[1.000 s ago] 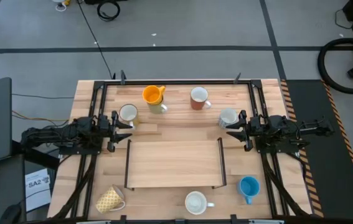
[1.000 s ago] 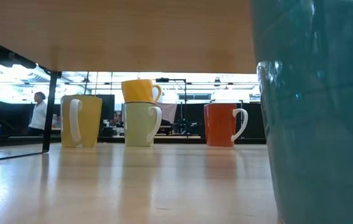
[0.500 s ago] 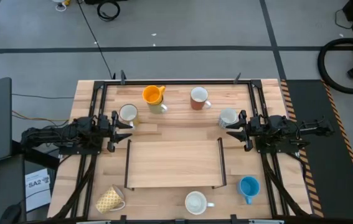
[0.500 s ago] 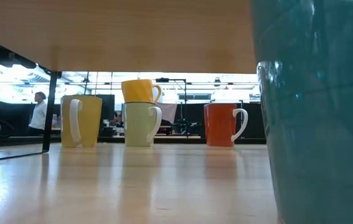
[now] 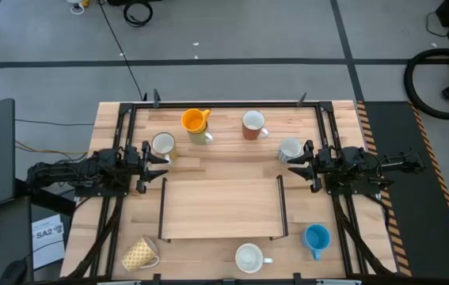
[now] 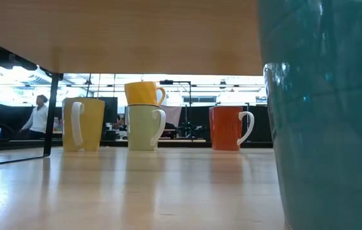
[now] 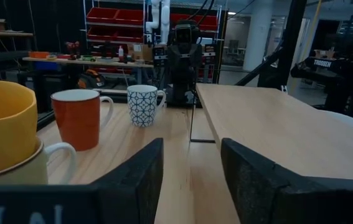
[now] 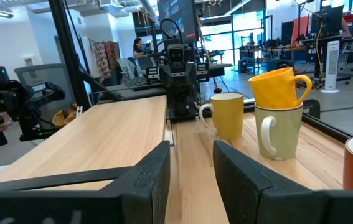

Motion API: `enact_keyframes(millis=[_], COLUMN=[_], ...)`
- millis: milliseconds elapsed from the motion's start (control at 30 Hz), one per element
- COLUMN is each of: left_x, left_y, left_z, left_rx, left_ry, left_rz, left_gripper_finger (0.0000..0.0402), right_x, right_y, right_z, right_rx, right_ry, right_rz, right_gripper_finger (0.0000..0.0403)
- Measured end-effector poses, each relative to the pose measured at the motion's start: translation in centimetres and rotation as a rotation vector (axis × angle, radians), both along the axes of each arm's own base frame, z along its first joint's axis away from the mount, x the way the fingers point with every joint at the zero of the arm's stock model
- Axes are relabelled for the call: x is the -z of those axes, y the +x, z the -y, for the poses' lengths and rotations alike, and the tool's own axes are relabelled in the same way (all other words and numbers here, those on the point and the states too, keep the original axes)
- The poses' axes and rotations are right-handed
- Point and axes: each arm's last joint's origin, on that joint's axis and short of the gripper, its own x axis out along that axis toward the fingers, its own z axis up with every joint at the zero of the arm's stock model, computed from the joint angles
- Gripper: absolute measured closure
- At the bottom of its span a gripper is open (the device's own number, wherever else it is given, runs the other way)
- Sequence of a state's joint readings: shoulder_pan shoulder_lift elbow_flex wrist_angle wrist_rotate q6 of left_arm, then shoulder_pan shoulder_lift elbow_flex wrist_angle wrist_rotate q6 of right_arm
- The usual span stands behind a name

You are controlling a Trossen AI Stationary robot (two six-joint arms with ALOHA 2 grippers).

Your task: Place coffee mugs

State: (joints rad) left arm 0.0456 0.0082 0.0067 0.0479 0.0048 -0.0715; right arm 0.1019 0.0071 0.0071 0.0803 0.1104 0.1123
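At 12 o'clock the orange mug point(image 5: 195, 120) is lying tilted atop a cream mug point(image 5: 202, 134), handle pointing 3 o'clock; left gripper point(image 5: 163, 158) and right gripper point(image 5: 291, 165) are sitting parted

Mugs point(image 5: 254, 126) around central shelf point(image 5: 222, 207)

**Workshop room around a wooden table**

A grey floor point(image 5: 232, 36) crossed by dark lines surrounds the table. Red storage shelving point(image 7: 117, 18) lines the far wall. Bright windows point(image 8: 251, 25) light desks, a grey chair point(image 8: 42, 78) and a distant person point(image 6: 38, 115).
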Motion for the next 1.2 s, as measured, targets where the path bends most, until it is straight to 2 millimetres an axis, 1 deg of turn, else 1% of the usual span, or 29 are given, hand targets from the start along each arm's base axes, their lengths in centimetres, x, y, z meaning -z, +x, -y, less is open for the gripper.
enact_keyframes(millis=[133, 300, 400, 467, 533, 767, 867, 967, 1033, 1100, 1200], left_x=[0.0, 0.0, 0.0, 0.0, 0.0, -0.2, -0.7, -1.5, -2.0, -2.6, -4.6], left_y=[0.0, 0.0, 0.0, 0.0, 0.0, 0.0, -0.1, -0.2, -0.4, -0.5, -0.8], left_z=[0.0, 0.0, -0.1, -0.2, -0.2, -0.2, -0.3, -0.4, -0.5, -0.6, -0.8], left_rx=[0.0, -0.005, -0.044, -0.069, -0.083, -0.077, -0.084, -0.116, -0.132, -0.155, -0.217], left_ry=[-0.003, -0.016, -0.016, -0.017, -0.029, -0.174, -0.202, -0.296, -0.323, -0.327, -0.354], left_rz=[0.0, 0.001, -0.001, 0.001, 0.006, 0.039, 0.086, 0.185, 0.245, 0.252, 0.301], left_gripper_finger=[0.0198, 0.0137, 0.0105, 0.0091, 0.0087, 0.0086, 0.0086, 0.0086, 0.0086, 0.0086, 0.0088], right_x=[0.0, 0.0, 0.0, 0.0, 0.0, 0.0, 0.0, 0.0, 0.0, 0.0, 0.0], right_y=[0.0, 0.0, 0.0, 0.0, 0.0, 0.0, 0.0, 0.0, 0.0, 0.0, 0.0], right_z=[0.0, 0.0, 0.0, 0.0, 0.0, 0.0, 0.0, 0.0, 0.0, 0.0, 0.0], right_rx=[0.0, 0.0, 0.0, 0.0, 0.0, 0.0, 0.0, 0.0, 0.001, 0.0, 0.0], right_ry=[0.0, 0.0, 0.0, 0.0, 0.0, 0.0, 0.0, 0.0, -0.008, -0.007, 0.0], right_rz=[0.0, 0.0, 0.0, 0.0, 0.0, 0.0, 0.0, 0.0, 0.0, 0.0, 0.0], right_gripper_finger=[0.0275, 0.0275, 0.0275, 0.0275, 0.0275, 0.0275, 0.0275, 0.0275, 0.0275, 0.0275, 0.0275])
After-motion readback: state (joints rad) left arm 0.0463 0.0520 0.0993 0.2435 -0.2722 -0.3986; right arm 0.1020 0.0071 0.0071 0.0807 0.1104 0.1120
